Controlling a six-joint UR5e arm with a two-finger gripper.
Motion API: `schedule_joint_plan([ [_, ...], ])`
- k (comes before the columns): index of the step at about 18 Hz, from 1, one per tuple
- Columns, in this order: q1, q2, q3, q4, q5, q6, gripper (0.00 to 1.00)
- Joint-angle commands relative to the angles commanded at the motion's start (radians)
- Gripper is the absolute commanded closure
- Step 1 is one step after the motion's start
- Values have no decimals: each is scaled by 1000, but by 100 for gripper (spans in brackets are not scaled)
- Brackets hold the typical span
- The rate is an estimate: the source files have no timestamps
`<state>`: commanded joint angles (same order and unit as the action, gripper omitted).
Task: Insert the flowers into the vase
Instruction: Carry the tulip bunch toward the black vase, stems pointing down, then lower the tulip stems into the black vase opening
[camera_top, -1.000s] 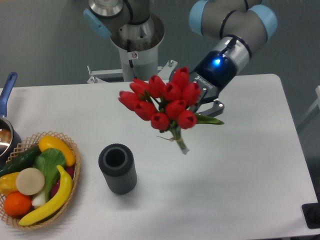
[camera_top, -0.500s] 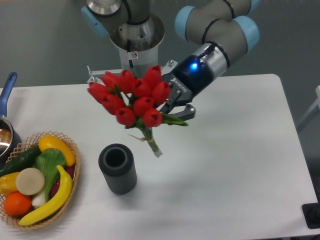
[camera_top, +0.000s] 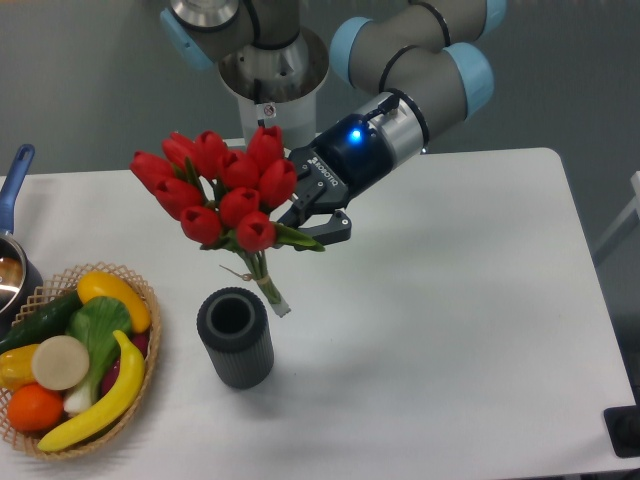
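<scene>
Arm's got the flowers (camera_top: 222, 195) up in the air, gripper (camera_top: 300, 226) clenched on the bunch down by the leaves, just under the red heads. Bunch sits tilted: buds lean up & left, pale stems poke down & right, so the stem tips hang just above and a bit right of the vase (camera_top: 235, 337) mouth, not in it yet. Held by the side like that prob. so the stems stay free underneath to go in first.

Vase stands upright on the table (camera_top: 480, 330), mouth open & unblocked, nothing touching it. My guess: stems need to come a touch left and tip more upright before lowering, else they'll catch the rim or nudge the vase over — it looks light.

Room-wise: wicker basket (camera_top: 150, 340) w/ bananas, veg etc. sits near the vase's left, close enough to mind if the buds swing that way. Blue-handled pot (camera_top: 14, 240) is at the far left edge, well apart. Right half of the tabletop is where the arm comes in from; front edge well apart from vase.
</scene>
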<state>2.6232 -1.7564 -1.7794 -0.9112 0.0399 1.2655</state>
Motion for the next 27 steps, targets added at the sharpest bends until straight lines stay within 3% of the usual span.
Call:
schedule_joint_plan([
  [11,-35,-15,-29,0,-34,9,59],
  [27,-52,-89,-51,-2,-34,9,59],
])
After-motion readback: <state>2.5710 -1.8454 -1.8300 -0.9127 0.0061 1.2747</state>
